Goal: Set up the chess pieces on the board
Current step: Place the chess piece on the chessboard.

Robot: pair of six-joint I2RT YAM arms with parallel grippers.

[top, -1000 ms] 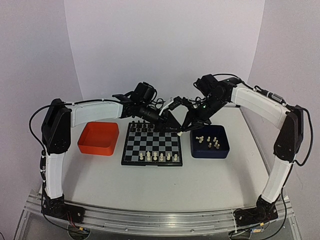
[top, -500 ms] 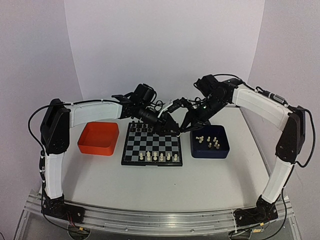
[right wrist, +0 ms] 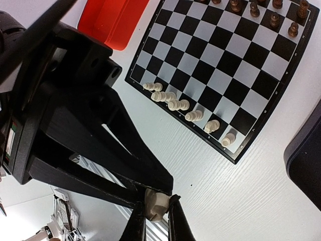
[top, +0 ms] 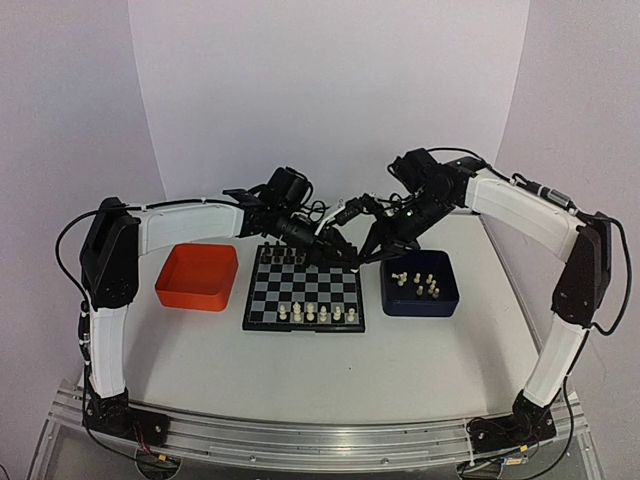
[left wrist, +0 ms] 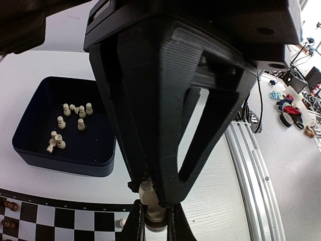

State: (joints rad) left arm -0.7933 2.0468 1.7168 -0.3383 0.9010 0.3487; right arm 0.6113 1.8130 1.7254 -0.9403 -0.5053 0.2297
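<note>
Both grippers meet above the far right corner of the board (top: 303, 290). One cream-white chess piece (left wrist: 153, 206) hangs between them. My left gripper (left wrist: 154, 223) is shut on its lower part. My right gripper (right wrist: 154, 216) is shut on the same piece (right wrist: 156, 203) from the other side. In the top view the left gripper (top: 348, 262) and right gripper (top: 360, 260) touch tip to tip. Several white pieces (top: 310, 313) stand in a row on the board's near side, also seen in the right wrist view (right wrist: 185, 108). More white pieces (left wrist: 75, 118) lie in the dark blue tray (top: 420, 300).
An orange tray (top: 197, 277) sits left of the board. Dark chessmen (top: 285, 256) stand along the board's far row. The blue tray's near wall (left wrist: 65, 160) lies just right of the board's edge (left wrist: 60, 221). An aluminium rail (top: 300, 440) runs along the table's near edge.
My left jaws closed on the piece that the right gripper holds. Both arms have shifted only slightly at the meeting point.
</note>
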